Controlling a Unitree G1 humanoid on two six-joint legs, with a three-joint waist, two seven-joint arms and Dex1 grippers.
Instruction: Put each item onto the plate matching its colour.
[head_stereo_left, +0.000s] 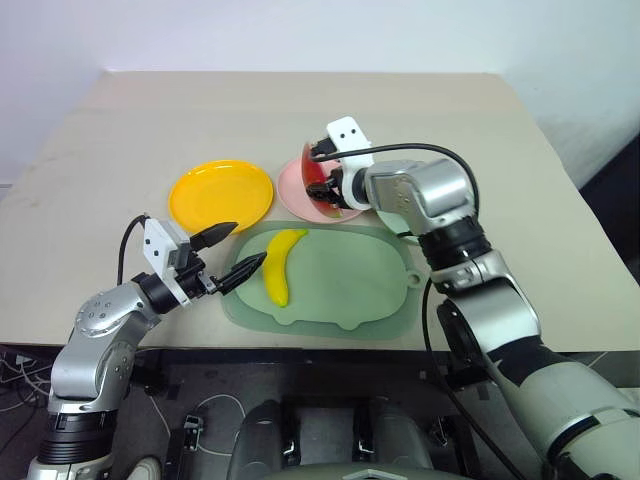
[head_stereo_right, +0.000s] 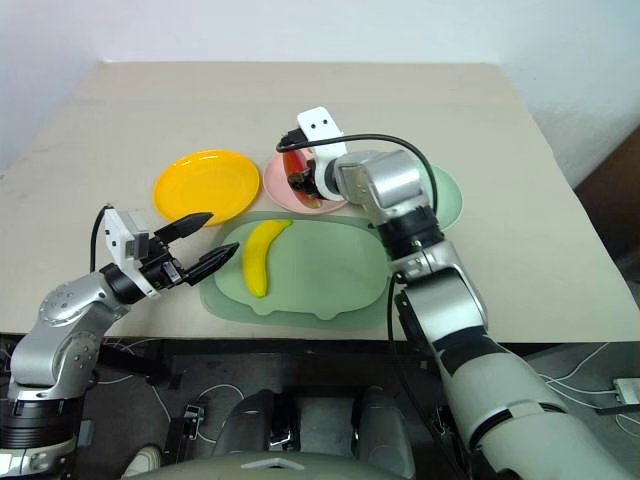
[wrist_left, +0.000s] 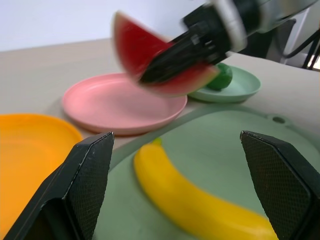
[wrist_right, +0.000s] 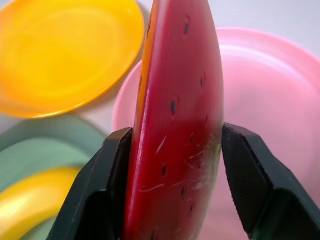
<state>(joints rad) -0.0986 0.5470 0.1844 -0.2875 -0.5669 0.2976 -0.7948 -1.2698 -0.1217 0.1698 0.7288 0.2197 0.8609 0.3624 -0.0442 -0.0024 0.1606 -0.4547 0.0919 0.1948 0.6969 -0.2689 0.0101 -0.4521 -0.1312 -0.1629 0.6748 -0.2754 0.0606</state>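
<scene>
Nearest, the left end effector (head_stereo_left: 228, 254) hangs over the front left part of the bench (head_stereo_left: 120, 140), its two black fingers spread well apart with nothing between them. Its tips point toward the pale-green blob-shaped mat (head_stereo_left: 350, 275) and sit at the mat's left edge.

On the mat, left portion: yellow banana (head_stereo_left: 282, 262), lying flat, lengthwise near to far, just beside the left end effector's tips but apart from them. In the left wrist view the banana (wrist_left: 195, 200) lies between the two open fingers' lines of sight, on the mat surface.

Beyond the mat, three round plates in a row across the bench:
- yellow-orange plate (head_stereo_left: 220, 195), leftmost, nothing on it, close to the mat's far left corner
- pink plate (wrist_left: 120, 102), middle, near the mat's far edge
- pale mint green plate (wrist_left: 240, 87), rightmost, largely hidden behind the right arm in the head views; a round dark-green fruit (wrist_left: 222, 77) rests in it

Right end effector (wrist_right: 172, 145): clamped on the red watermelon wedge (wrist_right: 177, 120), one finger on each flat red face. The wedge is held clear of the surface above the pink plate, not touching it. Left wrist view shows the wedge (wrist_left: 140, 47) tilted, green rind toward the mint plate side, red flesh with dark seeds facing outward
</scene>
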